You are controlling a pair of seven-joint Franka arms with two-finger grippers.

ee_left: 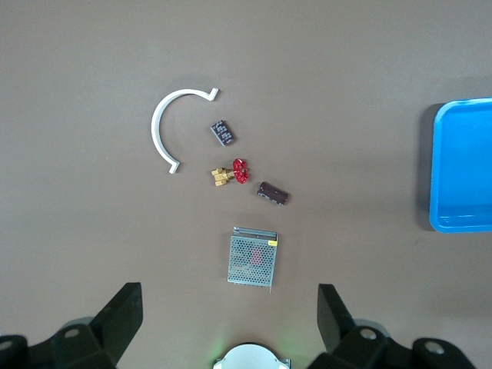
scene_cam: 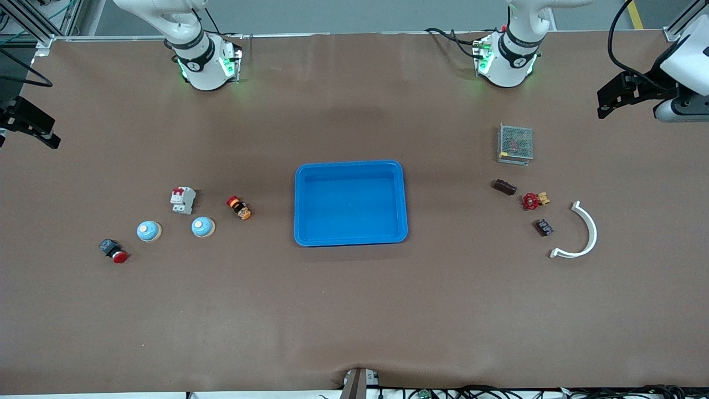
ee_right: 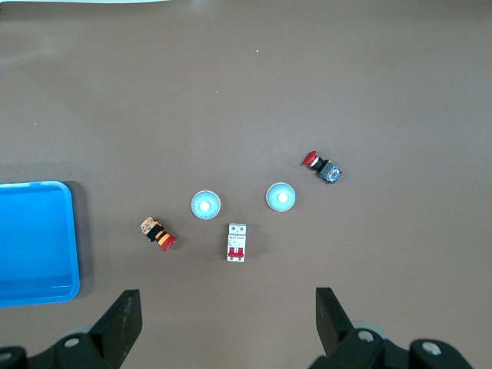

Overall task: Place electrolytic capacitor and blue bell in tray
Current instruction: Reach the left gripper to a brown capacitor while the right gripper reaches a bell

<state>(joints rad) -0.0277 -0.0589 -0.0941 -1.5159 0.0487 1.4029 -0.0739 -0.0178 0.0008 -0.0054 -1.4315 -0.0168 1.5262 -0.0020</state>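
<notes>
The blue tray (scene_cam: 350,238) lies empty in the middle of the table. Two round blue bells (scene_cam: 149,231) (scene_cam: 203,226) sit toward the right arm's end, and they also show in the right wrist view, bell (ee_right: 205,204) and bell (ee_right: 280,197). A dark brown cylinder, the electrolytic capacitor (scene_cam: 505,187) (ee_left: 273,193), lies toward the left arm's end. My left gripper (scene_cam: 612,102) (ee_left: 228,296) hangs open and empty high over that end. The right gripper (scene_cam: 30,124) (ee_right: 227,292) hangs open and empty high over its own end.
Beside the bells are a white circuit breaker (scene_cam: 183,200), an orange-and-red switch (scene_cam: 239,208) and a red push button (scene_cam: 113,250). Near the capacitor are a grey mesh box (scene_cam: 515,144), a red valve (scene_cam: 534,200), a small black block (scene_cam: 543,227) and a white curved piece (scene_cam: 581,235).
</notes>
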